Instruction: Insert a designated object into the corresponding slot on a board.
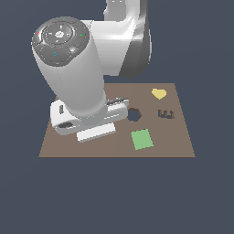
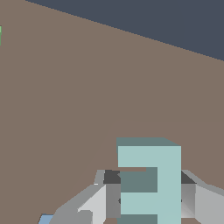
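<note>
In the wrist view, the designated object (image 2: 148,175), a pale teal E-shaped block, sits between my gripper (image 2: 149,194). Both dark pads (image 2: 112,192) lie flush against the block's sides, so the gripper is shut on it, just over the brown board (image 2: 87,96). In the exterior view the arm's hand (image 1: 87,119) hovers over the board (image 1: 173,146) on that view's left and hides the block and fingers. The slot (image 1: 166,114), a small dark E-shaped cutout, lies well off toward that view's right.
A dark hexagonal hole (image 1: 133,114) lies between the hand and the slot. A green square (image 1: 142,139) sits nearer the board's front edge, and a yellow heart (image 1: 158,93) lies near its back edge. A bit of blue block (image 2: 46,218) shows beside one finger.
</note>
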